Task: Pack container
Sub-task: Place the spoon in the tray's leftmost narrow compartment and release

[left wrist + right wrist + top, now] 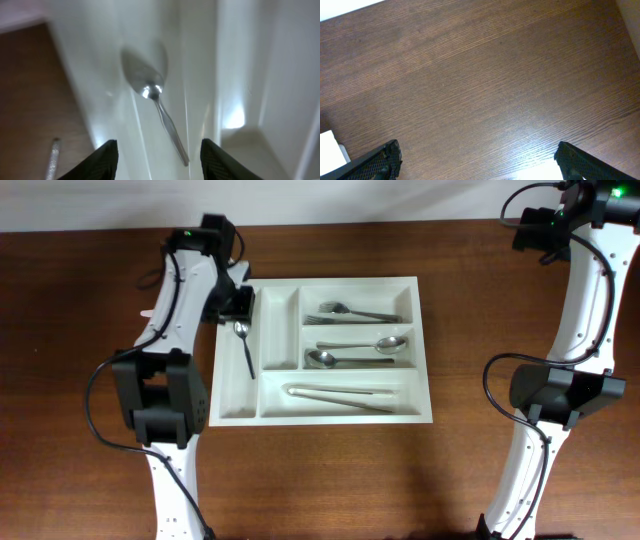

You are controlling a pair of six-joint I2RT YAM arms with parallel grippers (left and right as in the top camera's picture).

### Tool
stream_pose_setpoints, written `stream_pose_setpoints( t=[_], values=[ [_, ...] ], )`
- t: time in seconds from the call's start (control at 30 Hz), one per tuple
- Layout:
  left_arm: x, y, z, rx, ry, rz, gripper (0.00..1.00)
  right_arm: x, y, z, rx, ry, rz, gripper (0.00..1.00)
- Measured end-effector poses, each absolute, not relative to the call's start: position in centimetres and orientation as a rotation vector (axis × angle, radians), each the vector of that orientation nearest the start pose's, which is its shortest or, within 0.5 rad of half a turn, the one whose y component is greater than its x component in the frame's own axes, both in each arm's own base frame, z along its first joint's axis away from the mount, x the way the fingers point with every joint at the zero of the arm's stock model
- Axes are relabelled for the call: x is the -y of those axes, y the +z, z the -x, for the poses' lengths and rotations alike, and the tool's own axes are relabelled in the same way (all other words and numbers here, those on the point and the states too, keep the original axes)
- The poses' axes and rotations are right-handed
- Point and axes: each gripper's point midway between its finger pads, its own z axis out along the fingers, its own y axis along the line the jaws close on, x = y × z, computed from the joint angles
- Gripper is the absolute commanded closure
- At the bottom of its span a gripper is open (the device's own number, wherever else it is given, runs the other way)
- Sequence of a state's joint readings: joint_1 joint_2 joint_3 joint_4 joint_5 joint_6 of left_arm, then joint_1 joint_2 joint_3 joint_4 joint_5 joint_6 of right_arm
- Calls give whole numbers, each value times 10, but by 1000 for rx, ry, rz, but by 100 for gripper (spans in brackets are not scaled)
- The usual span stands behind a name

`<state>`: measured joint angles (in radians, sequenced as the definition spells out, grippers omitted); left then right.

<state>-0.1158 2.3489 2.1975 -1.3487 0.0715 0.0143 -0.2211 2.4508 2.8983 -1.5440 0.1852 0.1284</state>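
Currently the container (330,418) sits mid-tabletop (100,480), with a spoon (244,348) lying slanted in its leftmost narrow compartment. Left jaws stand apart directly above the spoon's bowl end, gripping nothing. Right jaws stand wide open over bare tabletop, well apart from the container. Risk: a low or sideways withdrawal could catch a finger on the compartment wall, shifting the container, or nudge the spoon across the divider.
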Motion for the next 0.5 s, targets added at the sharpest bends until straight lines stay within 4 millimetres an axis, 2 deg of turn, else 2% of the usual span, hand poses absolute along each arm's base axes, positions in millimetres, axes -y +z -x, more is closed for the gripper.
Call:
stream_pose_setpoints(
  t=[0.1,0.2,0.3,0.4,0.5],
  values=[
    [60,108,-485,-2992,-116,-176,48,147,226,-510,-2613,-277,-521,1],
    [44,133,-501,-2915,-86,-90,48,147,226,-510,-2613,-277,-521,1],
    [0,143,-505,-2886,37,166,48,147,226,-510,-2613,-277,-521,1],
    [-47,141,-488,-2907,158,453,48,147,226,-510,-2613,-277,-520,1],
    [-84,141,-480,-2873,226,640,48,147,226,-510,-2613,-277,-521,1]
  ],
)
